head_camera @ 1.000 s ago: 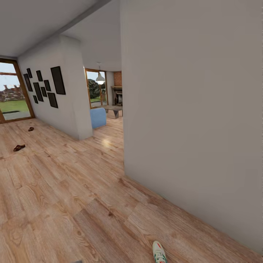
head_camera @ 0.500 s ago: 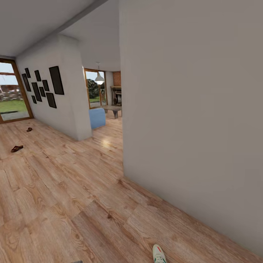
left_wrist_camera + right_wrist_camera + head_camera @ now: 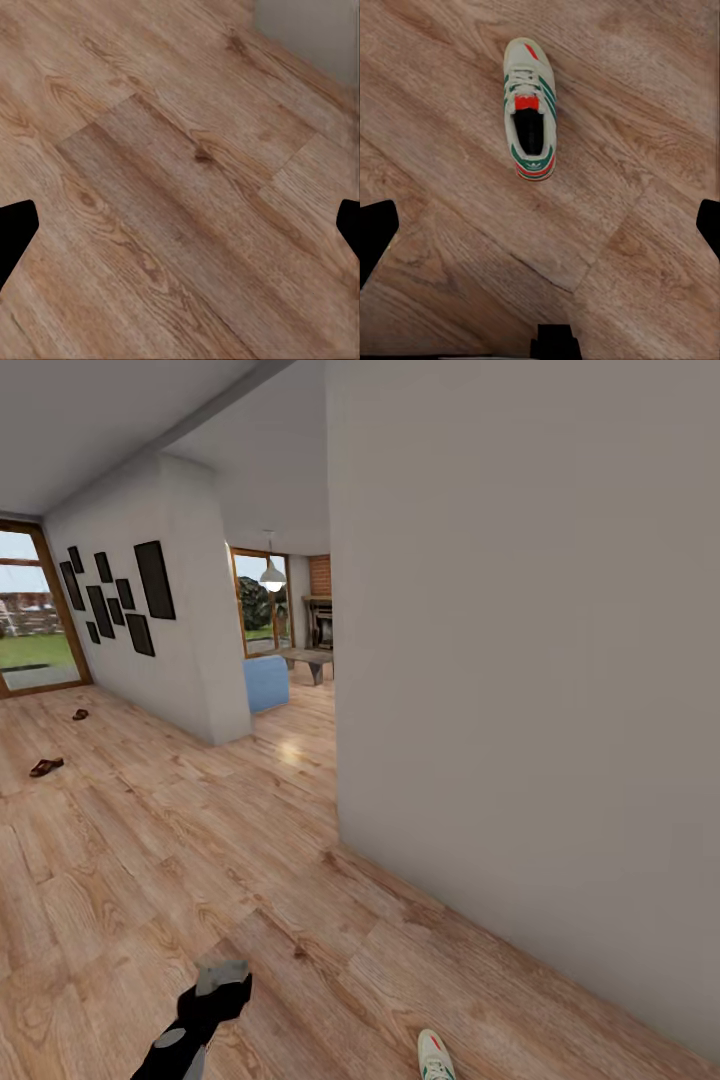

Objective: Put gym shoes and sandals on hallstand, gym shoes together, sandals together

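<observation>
Both grippers, left (image 3: 180, 221) and right (image 3: 540, 225), hang wide open and empty over the floor (image 3: 150, 860), one gym shoe (image 3: 529, 109) lying at 12 o'clock from the right gripper, two sandals (image 3: 46, 766) far off at 10 o'clock.

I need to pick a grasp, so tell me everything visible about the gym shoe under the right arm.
The gym shoe is cream-white with green side stripes, white laces, a red-orange tongue patch and a red-orange heel trim. It sits upright on its sole, alone on the wood-plank floor, its dark opening facing up. Nothing touches it; the right pincer hangs open above, its fingertips apart from it.
</observation>
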{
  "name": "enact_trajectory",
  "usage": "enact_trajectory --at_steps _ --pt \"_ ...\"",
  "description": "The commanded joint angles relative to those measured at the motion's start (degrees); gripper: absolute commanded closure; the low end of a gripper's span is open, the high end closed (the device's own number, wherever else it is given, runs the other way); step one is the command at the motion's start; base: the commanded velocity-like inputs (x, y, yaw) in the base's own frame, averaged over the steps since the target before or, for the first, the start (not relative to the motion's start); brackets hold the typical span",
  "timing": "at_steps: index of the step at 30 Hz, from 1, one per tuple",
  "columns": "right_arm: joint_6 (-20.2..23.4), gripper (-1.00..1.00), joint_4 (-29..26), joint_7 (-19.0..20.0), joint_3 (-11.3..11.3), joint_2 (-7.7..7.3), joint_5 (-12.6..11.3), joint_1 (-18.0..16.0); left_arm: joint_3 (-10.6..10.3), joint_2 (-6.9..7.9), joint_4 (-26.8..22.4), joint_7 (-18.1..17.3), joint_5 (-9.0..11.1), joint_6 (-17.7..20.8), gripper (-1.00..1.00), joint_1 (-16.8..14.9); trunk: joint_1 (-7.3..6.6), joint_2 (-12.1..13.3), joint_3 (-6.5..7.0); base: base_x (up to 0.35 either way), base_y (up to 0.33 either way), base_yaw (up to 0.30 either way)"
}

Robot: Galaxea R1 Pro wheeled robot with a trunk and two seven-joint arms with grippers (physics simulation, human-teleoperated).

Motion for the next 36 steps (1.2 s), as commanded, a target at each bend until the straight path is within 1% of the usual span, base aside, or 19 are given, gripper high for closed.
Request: enact_trajectory --at_steps 1,3,4,8,9,10,11,15,19,20,21,25,31,36 --pt "4.74 -1.0 -6.3 0.0 -0.04 0.03 -0.01 -0.95 0.07 -0.03 -0.09 -1.11 0.06 3.99 -1.0 -4.97 0.0 -0.03 -0.07 0.0 0.0 0.0" --pt "8.06 -1.0 -9.15 0.03 -0.05 0.02 0.0 -1.4 0.06 -0.05 -0.12 -2.3 0.03 5.06 -1.0 -6.83 0.0 -0.03 -0.07 0.0 0.0 0.0" --pt "11.7 -1.0 -11.53 0.05 -0.05 0.02 0.0 -1.75 0.05 -0.07 -0.13 -3.85 -0.02 5.77 -1.0 -8.2 0.0 -0.03 -0.07 0.0 0.0 0.0" --pt "18.4 -1.0 -15.3 0.07 -0.05 0.01 0.0 -2.11 0.04 -0.04 -0.14 -6.84 -0.08 6.56 -1.0 -9.72 0.0 -0.03 -0.07 0.0 0.0 0.0" --pt "20.85 -1.0 -17.41 0.07 -0.05 0.01 -0.01 -2.2 0.03 0.01 -0.12 -7.75 -0.09 6.73 -1.0 -10.1 0.0 -0.03 -0.07 0.0 0.0 0.0" --pt "21.77 -1.0 -18.49 0.07 -0.05 0.01 -0.01 -2.23 0.03 0.04 -0.11 -8.08 -0.09 6.8 -1.0 -10.23 0.0 -0.03 -0.07 0.0 0.0 0.0" --pt "23.57 -1.0 -21.08 0.16 -0.02 -0.01 -0.03 -2.3 0.05 0.09 -0.1 -8.73 -0.1 6.92 -1.0 -10.5 0.0 -0.03 -0.07 0.0 0.0 0.0" --pt "25.14 -1.0 -24.0 0.32 0.1 -0.05 0.0 -2.35 0.04 0.16 -0.16 -9.27 -0.19 7.02 -1.0 -10.73 0.0 -0.03 -0.07 0.0 0.0 0.0" --pt "25.4 -1.0 -24.47 0.34 0.31 -0.03 0.02 -2.36 0.1 0.33 -0.41 -9.35 -0.69 7.04 -1.0 -10.76 0.0 -0.03 -0.07 0.0 0.0 0.0" --pt "25.43 -1.0 -24.52 0.34 0.35 -0.04 0.01 -2.36 0.11 0.33 -1.12 -9.36 -1.23 7.04 -1.0 -10.77 0.0 -0.03 -0.07 0.0 0.0 0.0" --pt "25.45 -1.0 -24.56 0.34 0.35 -0.07 0.0 -2.36 0.11 0.32 -1.89 -9.37 -2.24 7.04 -1.0 -10.77 0.0 -0.03 -0.07 0.0 0.0 0.0" --pt "25.46 -1.0 -24.52 0.47 0.34 -0.08 0.04 -2.36 0.12 0.27 -2.17 -9.37 -2.81 7.04 -1.0 -10.77 0.0 -0.03 -0.07 0.0 0.0 0.0" --pt "25.46 -1.0 -24.53 0.6 0.15 -0.11 0.0 -2.36 0.11 0.16 -2.19 -9.41 -2.92 7.04 -1.0 -10.77 0.0 -0.03 -0.07 0.003 0.0 0.0" --pt "25.46 -1.0 -24.53 0.49 0.1 -0.06 0.03 -2.36 0.11 0.15 -2.14 -9.38 -2.87 7.07 -1.0 -10.77 0.0 -0.03 -0.07 0.179 0.0 0.0"
